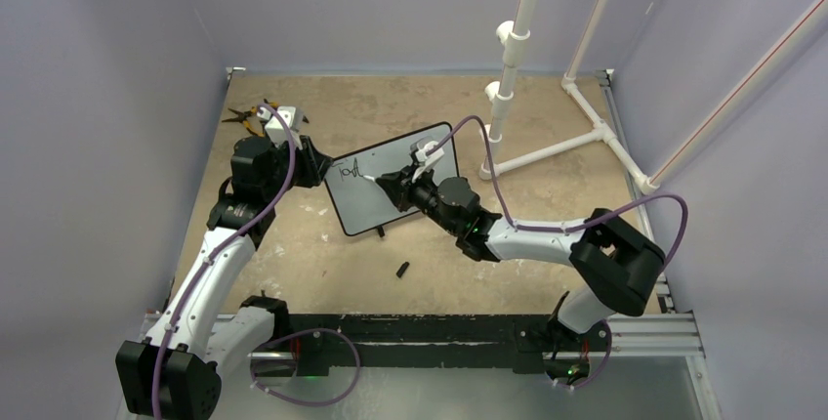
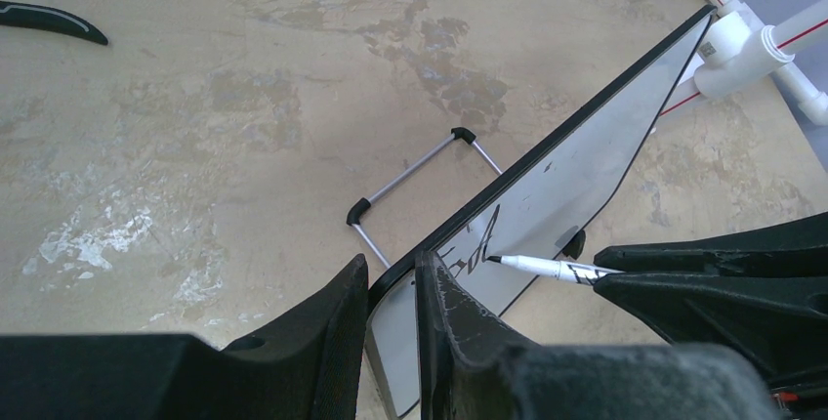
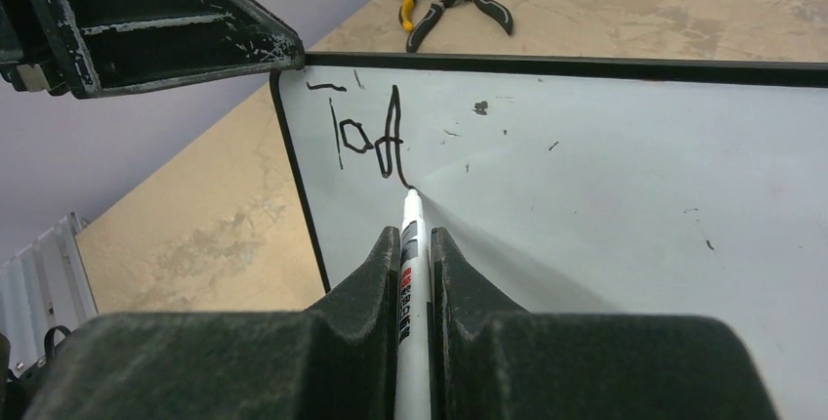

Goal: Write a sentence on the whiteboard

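The whiteboard (image 1: 366,207) stands tilted near the middle of the bench (image 1: 312,256), with its writing face turned towards the right arm (image 1: 547,239). A bent wire stand (image 2: 415,181) lies on the bench behind it. The left jaws are clamped on the board's edge near one corner. In the left wrist view the black frame runs down between the two fingers (image 2: 332,327), and each one presses on a face of the board.

The right jaws are closed on a white marker (image 3: 411,244). Its barrel is pinched between the two fingers (image 3: 366,283) and it points straight out ahead of them. The marker's black tip touches the board surface at the lower end of a fresh stroke.

Of the sentence (image 3: 361,132), only the first letters are there. They sit close to the corner of the board nearest the left jaws and read roughly "Tod", and a line runs down from the last letter to the marker tip. The rest of the white face carries only a few small dark specks.

A small black cap (image 1: 402,269) lies on the bench, in front of the board and apart from it. Yellow-handled pliers (image 3: 451,0) lie at the far left of the bench, beyond the left arm (image 1: 234,215). A white pipe frame (image 1: 547,151) stands at the far right.
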`<state>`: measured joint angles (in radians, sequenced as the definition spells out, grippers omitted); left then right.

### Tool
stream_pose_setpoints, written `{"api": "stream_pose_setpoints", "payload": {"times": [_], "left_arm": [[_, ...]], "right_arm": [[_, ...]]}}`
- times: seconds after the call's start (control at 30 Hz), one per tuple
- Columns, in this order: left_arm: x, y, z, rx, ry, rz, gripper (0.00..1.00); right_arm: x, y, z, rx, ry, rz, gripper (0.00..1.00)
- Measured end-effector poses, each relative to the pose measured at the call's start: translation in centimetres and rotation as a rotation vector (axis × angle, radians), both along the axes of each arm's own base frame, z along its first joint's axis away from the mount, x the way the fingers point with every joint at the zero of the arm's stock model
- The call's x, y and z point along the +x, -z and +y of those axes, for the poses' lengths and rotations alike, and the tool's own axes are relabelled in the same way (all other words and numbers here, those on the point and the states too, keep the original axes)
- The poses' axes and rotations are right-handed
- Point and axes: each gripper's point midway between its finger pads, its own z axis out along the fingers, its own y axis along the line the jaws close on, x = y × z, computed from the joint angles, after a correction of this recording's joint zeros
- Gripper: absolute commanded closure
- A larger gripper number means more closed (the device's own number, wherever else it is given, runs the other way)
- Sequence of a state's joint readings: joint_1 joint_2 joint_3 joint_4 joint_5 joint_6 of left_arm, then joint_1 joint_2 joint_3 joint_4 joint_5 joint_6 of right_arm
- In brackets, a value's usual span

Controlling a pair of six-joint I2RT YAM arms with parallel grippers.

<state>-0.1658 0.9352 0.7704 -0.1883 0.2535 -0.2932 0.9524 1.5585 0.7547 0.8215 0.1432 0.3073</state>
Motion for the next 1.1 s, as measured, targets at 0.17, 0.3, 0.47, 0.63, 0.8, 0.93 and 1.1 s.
{"api": "stream_pose_setpoints", "payload": {"times": [0.17,0.3,0.47,0.63,0.8,0.93,1.1], "left_arm": [[0.0,0.0,-0.1,-0.001,0.003,0.0,0.78],[0.0,0.0,-0.1,-0.002,0.003,0.0,0.78],[0.0,0.0,-0.1,-0.002,0.003,0.0,0.78],[0.0,0.0,-0.1,-0.002,0.004,0.0,0.78],[0.0,0.0,-0.1,-0.001,0.003,0.0,0.78],[0.0,0.0,-0.1,-0.001,0.003,0.0,0.78],[0.0,0.0,0.0,0.0,0.001,0.0,0.78]], "right_arm": [[0.1,-0.9,-0.6,0.014,0.019,-0.01,1.0],[0.0,-2.2,-0.9,0.043,0.021,-0.025,1.0],[0.1,-2.3,-0.8,0.046,0.021,-0.025,1.0],[0.7,-2.0,-0.5,0.04,0.03,-0.02,1.0],[1.0,-1.7,-0.7,0.036,0.036,-0.017,1.0],[1.0,-1.8,-0.6,0.037,0.031,-0.019,1.0],[1.0,-2.0,-0.2,0.032,0.012,-0.036,1.0]]}}
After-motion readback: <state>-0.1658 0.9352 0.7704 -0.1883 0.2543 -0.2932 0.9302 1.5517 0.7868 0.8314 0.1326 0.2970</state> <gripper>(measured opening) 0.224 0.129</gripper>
